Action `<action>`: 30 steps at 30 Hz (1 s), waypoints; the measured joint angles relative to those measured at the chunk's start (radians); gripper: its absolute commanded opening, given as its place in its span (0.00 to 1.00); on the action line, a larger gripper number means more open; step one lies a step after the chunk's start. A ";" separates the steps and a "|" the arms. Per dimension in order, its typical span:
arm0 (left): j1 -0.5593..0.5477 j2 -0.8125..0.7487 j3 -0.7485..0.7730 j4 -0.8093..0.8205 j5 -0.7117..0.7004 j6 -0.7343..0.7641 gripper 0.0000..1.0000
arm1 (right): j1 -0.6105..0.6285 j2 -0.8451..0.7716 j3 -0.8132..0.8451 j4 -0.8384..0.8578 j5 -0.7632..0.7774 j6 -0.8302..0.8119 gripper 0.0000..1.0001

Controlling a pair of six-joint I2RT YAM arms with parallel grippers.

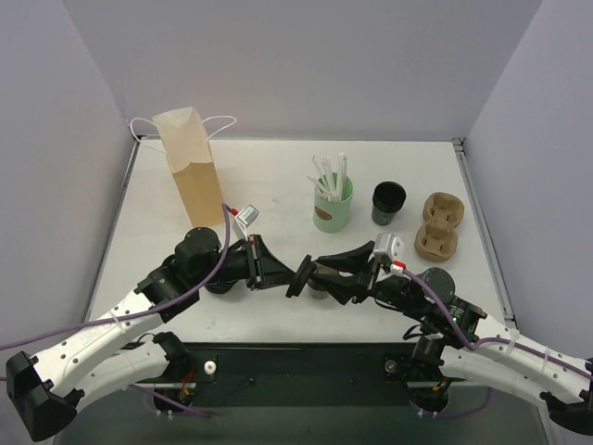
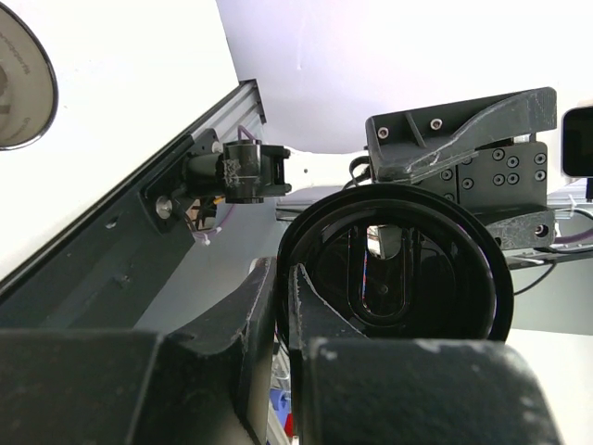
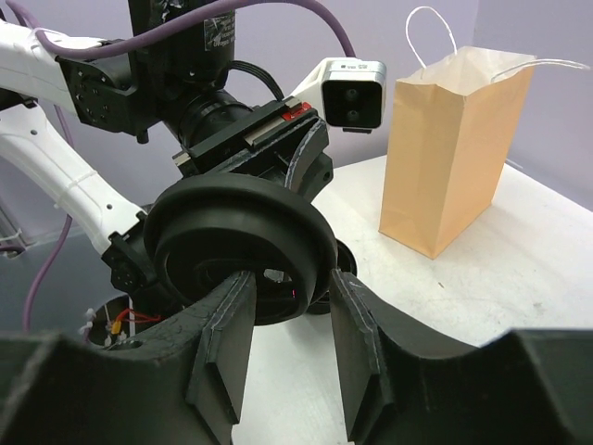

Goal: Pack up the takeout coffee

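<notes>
While left gripper (image 2: 283, 289) pinches black lid (image 2: 398, 269) | right gripper (image 3: 289, 287) parted, maybe touching it

Glossy black ringed lid (image 3: 232, 222) at the black left gripper (image 1: 289, 275), plain tan bag (image 3: 449, 148), white handles (image 3: 431, 28), ahead of the right gripper (image 3: 289, 283), mint-green cup (image 1: 333, 215), white straws (image 1: 329, 174), beside it.

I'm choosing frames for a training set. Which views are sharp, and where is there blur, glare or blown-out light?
Top view: evenly lit, sharp throughout. Left wrist view: wall behind blown out white, left fingers dark and blurred up close, lid glossy with reflections. Right wrist view: right fingers soft, paper bag crisp.
</notes>
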 measured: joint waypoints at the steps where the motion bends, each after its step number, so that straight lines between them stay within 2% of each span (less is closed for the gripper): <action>1: 0.000 0.000 -0.006 0.010 0.004 -0.007 0.01 | 0.000 0.003 0.000 0.000 0.000 -0.005 0.33; 6: 0.000 -0.001 -0.011 0.039 0.014 -0.026 0.01 | 0.000 0.024 0.001 0.004 -0.001 -0.032 0.28; 9: 0.000 -0.002 -0.012 0.042 0.014 -0.038 0.01 | 0.001 0.038 0.016 0.005 -0.002 -0.046 0.20; 14: 0.000 -0.002 -0.012 0.047 0.024 -0.047 0.01 | 0.001 0.049 0.028 0.007 -0.002 -0.066 0.00; 21: 0.000 -0.003 -0.018 0.052 0.029 -0.051 0.11 | 0.001 0.049 0.028 0.007 -0.005 -0.090 0.00; 22: 0.000 -0.003 -0.019 0.054 0.029 -0.051 0.20 | 0.001 0.049 0.028 0.006 -0.005 -0.092 0.00; 25: 0.000 -0.005 -0.020 0.057 0.029 -0.053 0.33 | 0.001 0.046 0.028 0.005 0.003 -0.092 0.00; 28: 0.000 -0.006 -0.020 0.056 0.029 -0.050 0.55 | 0.002 0.035 0.028 -0.005 0.037 -0.092 0.00; 29: 0.000 -0.008 -0.020 0.056 0.028 -0.045 0.67 | 0.002 0.029 0.029 -0.014 0.052 -0.088 0.00; 30: 0.000 -0.011 -0.020 0.051 0.024 -0.040 0.71 | 0.002 0.022 0.031 -0.027 0.066 -0.083 0.00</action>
